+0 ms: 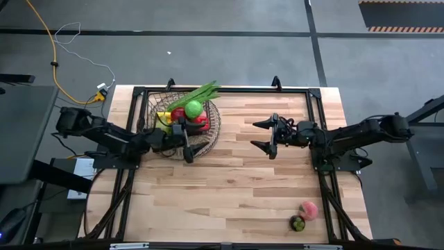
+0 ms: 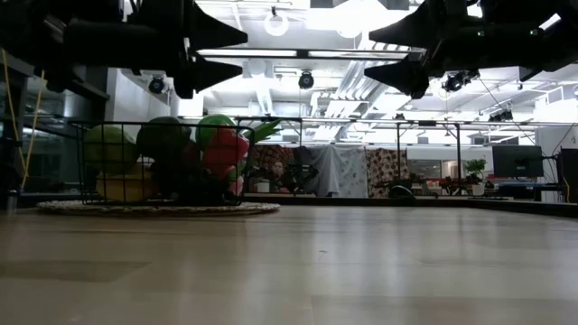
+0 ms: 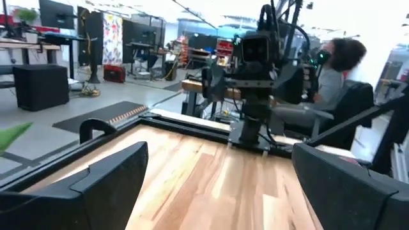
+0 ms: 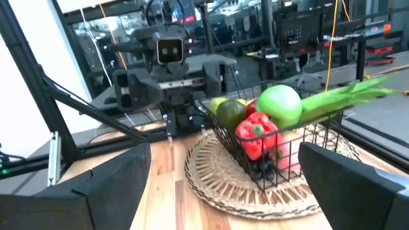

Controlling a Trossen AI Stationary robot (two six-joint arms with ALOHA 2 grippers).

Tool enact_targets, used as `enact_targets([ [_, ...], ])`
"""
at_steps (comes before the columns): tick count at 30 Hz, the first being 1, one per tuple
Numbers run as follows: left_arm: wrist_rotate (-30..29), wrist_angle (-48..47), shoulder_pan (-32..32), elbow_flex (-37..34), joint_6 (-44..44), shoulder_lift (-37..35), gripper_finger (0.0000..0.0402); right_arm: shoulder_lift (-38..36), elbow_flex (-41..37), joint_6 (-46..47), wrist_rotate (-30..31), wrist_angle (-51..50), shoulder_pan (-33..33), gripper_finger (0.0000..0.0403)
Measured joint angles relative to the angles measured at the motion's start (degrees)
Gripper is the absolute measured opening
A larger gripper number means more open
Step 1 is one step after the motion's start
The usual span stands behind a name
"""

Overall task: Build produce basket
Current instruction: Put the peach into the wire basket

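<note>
Two hands raised, fingers spread — left hand (image 1: 187,141) over basket (image 1: 208,136), right hand (image 1: 268,135) mid-table.

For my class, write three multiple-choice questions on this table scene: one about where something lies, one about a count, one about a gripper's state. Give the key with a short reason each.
1. Where is the basket?
A. under the right arm
B. by the left gripper, on the table's left side
C. at the near right corner

2. How many pieces of produce lie loose outside it?
A. none
B. two
C. five

3. What state is the right gripper in?
A. open and empty
B. shut on a pepper
C. shut on a stalk

Key: 1 B, the high view shows it at the left arm's end. 2 B, a pink fruit and a dark piece sit near the right corner. 3 A, its fingers are spread with nothing between.
</note>
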Motion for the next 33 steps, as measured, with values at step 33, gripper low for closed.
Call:
enact_targets([
  [33, 2.6, 3.4, -0.9, 0.0, 1.1, 0.9, 0.0376, 0.1, 3.2, 7.0, -0.2, -9.9, 0.0, 0.0385],
])
